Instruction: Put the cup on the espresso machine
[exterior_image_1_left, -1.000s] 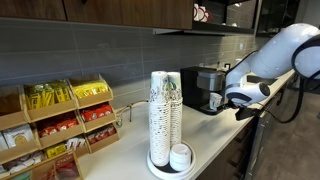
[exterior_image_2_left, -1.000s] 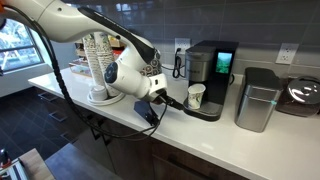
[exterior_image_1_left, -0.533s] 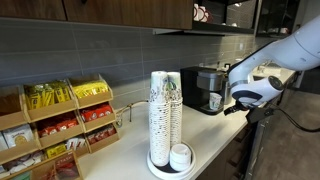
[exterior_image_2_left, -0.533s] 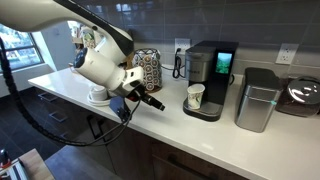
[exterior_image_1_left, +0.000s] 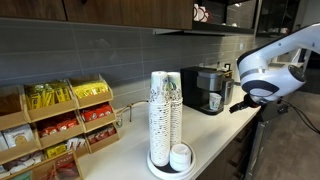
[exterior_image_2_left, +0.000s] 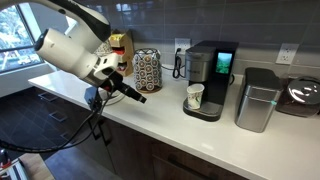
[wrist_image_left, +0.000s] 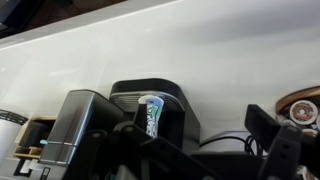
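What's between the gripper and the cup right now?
Bare countertop only, in an exterior view, from the gripper to the cup on the espresso machine.

Nothing could be read: the print on the cup (exterior_image_2_left: 195, 96), the espresso machine (exterior_image_2_left: 213, 68) screen and the snack packets (exterior_image_1_left: 50, 95) were too small.

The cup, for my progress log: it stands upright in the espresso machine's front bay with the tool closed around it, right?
No. The cup does stand upright in the espresso machine's front bay, but the tool is not around it; an exterior view shows it well apart from the cup, off to the machine's side.
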